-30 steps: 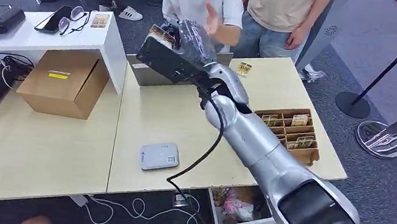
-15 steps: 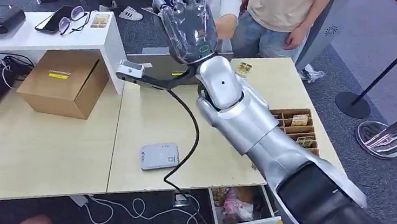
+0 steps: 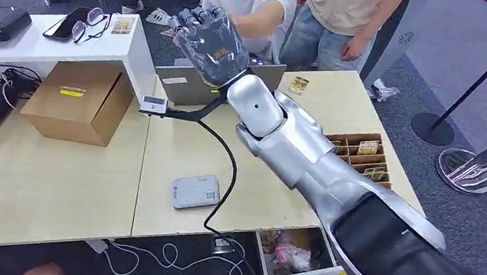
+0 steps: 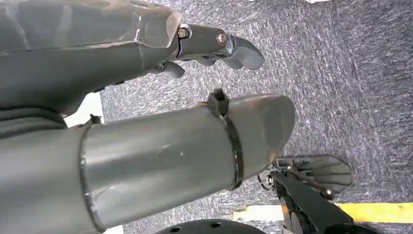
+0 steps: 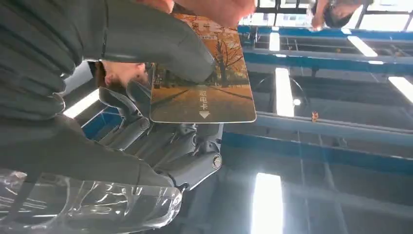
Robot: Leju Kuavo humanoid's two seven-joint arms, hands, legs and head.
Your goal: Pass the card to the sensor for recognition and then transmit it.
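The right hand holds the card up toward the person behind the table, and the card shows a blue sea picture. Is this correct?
Not quite. The right hand does hold the card up toward the person behind the table, but the right wrist view shows an autumn picture on it: orange-leaved trees along a path, not a blue sea.

— Where are your cameras looking?
— My head camera is looking down from high up at the table and my raised right hand. My right wrist camera is sitting close behind that same hand, facing the ceiling. My left wrist camera is pointing down at the carpet.
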